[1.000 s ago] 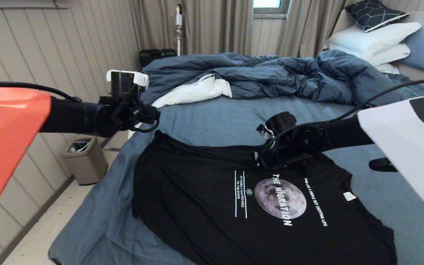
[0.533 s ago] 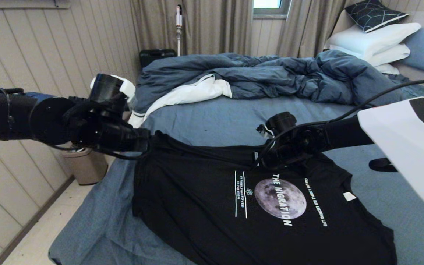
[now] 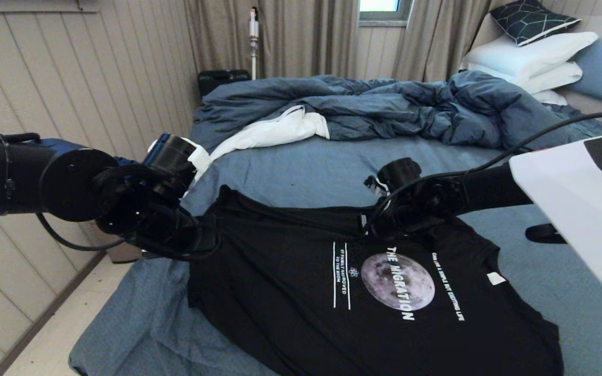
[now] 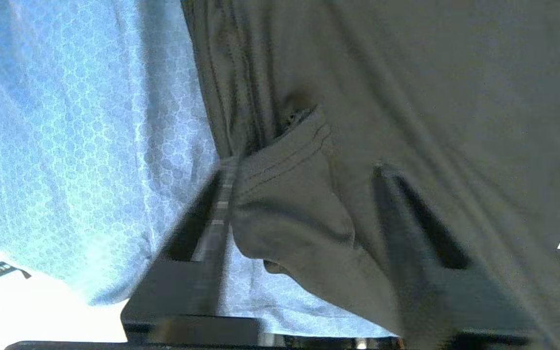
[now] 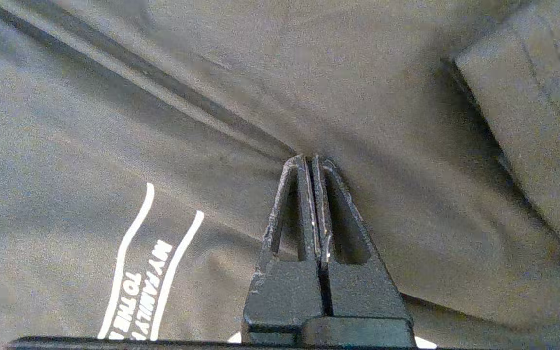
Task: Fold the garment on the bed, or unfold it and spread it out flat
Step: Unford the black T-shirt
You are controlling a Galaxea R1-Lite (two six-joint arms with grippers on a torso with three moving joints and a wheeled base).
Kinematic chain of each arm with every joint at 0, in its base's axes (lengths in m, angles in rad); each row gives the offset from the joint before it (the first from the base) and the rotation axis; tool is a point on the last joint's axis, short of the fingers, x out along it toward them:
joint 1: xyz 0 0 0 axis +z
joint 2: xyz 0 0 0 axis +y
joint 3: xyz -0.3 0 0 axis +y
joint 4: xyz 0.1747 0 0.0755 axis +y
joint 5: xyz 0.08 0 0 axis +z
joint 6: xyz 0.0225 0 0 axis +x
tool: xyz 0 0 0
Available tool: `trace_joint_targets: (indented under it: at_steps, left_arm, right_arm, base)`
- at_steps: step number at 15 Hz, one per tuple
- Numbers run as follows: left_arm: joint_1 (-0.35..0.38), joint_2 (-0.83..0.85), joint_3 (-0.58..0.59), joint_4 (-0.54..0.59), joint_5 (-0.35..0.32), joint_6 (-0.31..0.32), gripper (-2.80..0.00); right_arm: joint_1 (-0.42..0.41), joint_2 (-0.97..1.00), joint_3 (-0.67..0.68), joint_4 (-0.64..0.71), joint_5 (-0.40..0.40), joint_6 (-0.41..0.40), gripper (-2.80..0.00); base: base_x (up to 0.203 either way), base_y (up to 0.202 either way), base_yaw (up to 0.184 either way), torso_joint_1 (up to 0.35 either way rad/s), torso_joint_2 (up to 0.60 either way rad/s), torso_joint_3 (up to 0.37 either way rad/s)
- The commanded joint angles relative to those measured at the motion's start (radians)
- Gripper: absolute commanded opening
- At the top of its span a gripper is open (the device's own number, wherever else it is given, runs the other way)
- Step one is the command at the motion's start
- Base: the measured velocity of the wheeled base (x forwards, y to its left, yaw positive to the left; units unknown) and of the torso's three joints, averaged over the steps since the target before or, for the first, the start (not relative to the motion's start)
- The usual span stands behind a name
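The garment point(image 3: 363, 303) is lying across the near part of the bed point(image 3: 301, 167), print side up, its far-left corner reaching close to the bed's left edge where the sheet is dropping toward the pale floor point(image 3: 55, 334). Beyond the shirt, a wide band of bare blue-grey sheet is running up to the rumpled dark blue duvet point(image 3: 374, 104), so there is open room on the far side and to the right of the collar. A panelled wall point(image 3: 71, 78) is closing in the left side.

The left tool point(image 3: 204, 237) is sitting at the shirt's left hem corner. The right tool point(image 3: 371, 227) is resting on the upper middle of the shirt, above the moon print point(image 3: 397, 282).

The shirt is a soft, matte black knit, lying in shallow creases, with double stitching along its hems; the sheet is showing a fine honeycomb weave.

The left wrist view is giving what the head view is hiding: the left tool's fingers point(image 4: 406, 218) are standing apart on either side of a bunched, folded hem corner, one finger against the sheet beside the fabric, the other on top of the cloth. The right wrist view is showing the right tool point(image 5: 311, 163) pressed fully closed, its tips touching the cloth beside a raised fold; I cannot tell whether any fabric is pinched between them.
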Motion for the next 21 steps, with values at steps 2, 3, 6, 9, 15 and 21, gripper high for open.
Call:
trace_joint_targets:
  at_steps: [2, 3, 6, 9, 15, 21]
  left_arm:
    - [-0.038, 0.025, -0.020, 0.010, 0.002, -0.036, -2.80]
    - [-0.051, 0.043, -0.028, 0.012, 0.004, -0.046, -2.80]
    - [-0.079, 0.128, -0.121, 0.088, 0.005, -0.120, -2.80]
    - [-0.109, 0.178, -0.185, 0.203, 0.001, -0.184, 0.00]
    - [-0.108, 0.208, -0.179, 0.210, 0.004, -0.243, 0.00]
    - [-0.099, 0.217, -0.176, 0.214, 0.015, -0.243, -2.80]
  right_arm:
    - [0.001, 0.003, -0.001, 0.001, 0.001, 0.001, -2.80]
    - [0.001, 0.003, 0.000, 0.001, 0.001, 0.001, -2.80]
    - [0.001, 0.001, 0.000, 0.001, 0.003, 0.003, -2.80]
    - [0.001, 0.005, 0.000, 0.001, 0.003, 0.003, -2.80]
    - [0.002, 0.009, 0.002, 0.001, 0.003, 0.004, -2.80]
    - [0.001, 0.015, 0.000, 0.001, 0.004, 0.006, -2.80]
  base:
    - [0.000, 0.000, 0.000, 0.000, 0.00, 0.000]
    - [0.000, 0.000, 0.000, 0.000, 0.00, 0.000]
    - [0.000, 0.000, 0.000, 0.000, 0.00, 0.000]
    - [0.000, 0.000, 0.000, 0.000, 0.00, 0.000]
    - [0.000, 0.000, 0.000, 0.000, 0.00, 0.000]
    - [0.000, 0.000, 0.000, 0.000, 0.00, 0.000]
